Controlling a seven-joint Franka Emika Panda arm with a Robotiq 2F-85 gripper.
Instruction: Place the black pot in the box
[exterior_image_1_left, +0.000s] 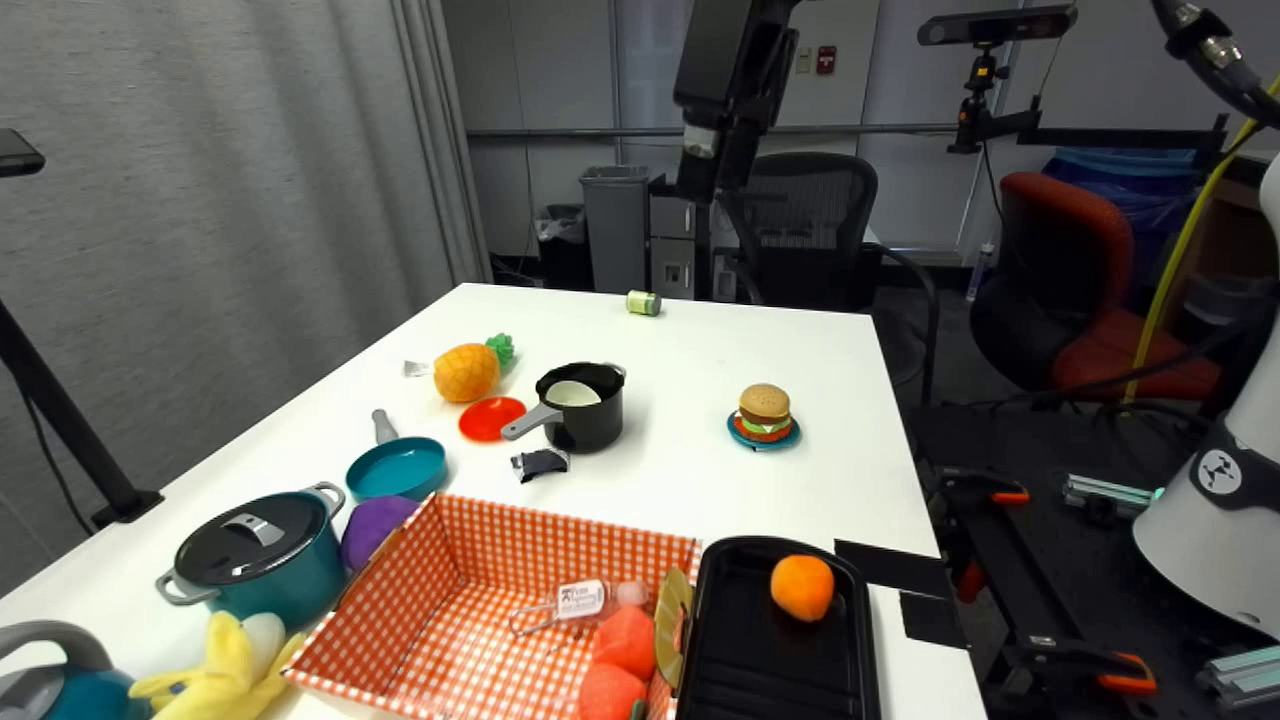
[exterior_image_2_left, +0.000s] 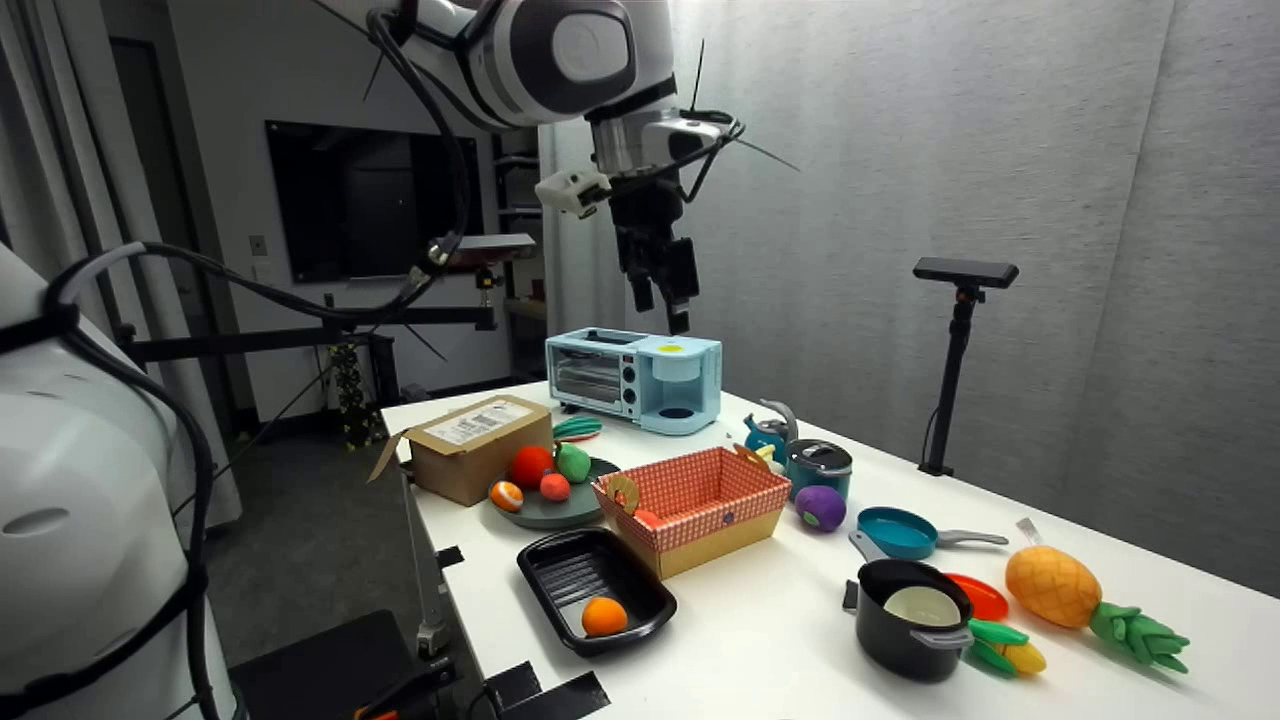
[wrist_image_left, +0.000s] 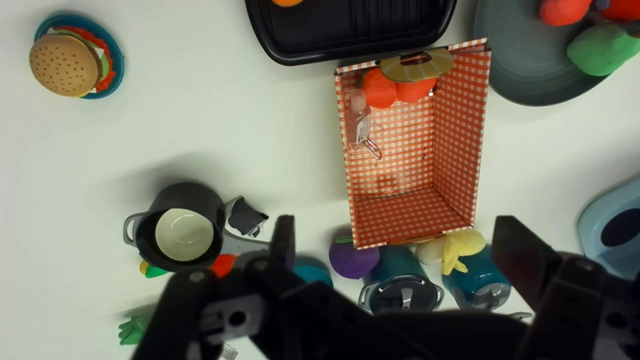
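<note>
The black pot (exterior_image_1_left: 590, 425) stands upright on the white table, with a pale bowl inside it and grey handles. It also shows in an exterior view (exterior_image_2_left: 905, 630) and at the left in the wrist view (wrist_image_left: 187, 196). The box (exterior_image_1_left: 570, 530) with orange-red checked sides stands on the table; it also shows in an exterior view (exterior_image_2_left: 715, 540) and the wrist view (wrist_image_left: 460, 125). It holds a small clear bottle (wrist_image_left: 361, 125) and red toy fruit (wrist_image_left: 380, 90). My gripper (wrist_image_left: 395, 222) is open and empty, high above the table (exterior_image_2_left: 661, 308), apart from pot and box.
A black bin (exterior_image_1_left: 780, 660) with an orange sits beside the box. Teal lidded pot (exterior_image_1_left: 260, 560), purple toy (exterior_image_2_left: 820, 508) and teal pan (exterior_image_1_left: 397, 468) are close by. A burger on a plate (exterior_image_1_left: 765, 415), pineapple (exterior_image_1_left: 467, 373), cardboard box (exterior_image_2_left: 480, 450) and blue toaster oven (exterior_image_2_left: 635, 380) also stand there.
</note>
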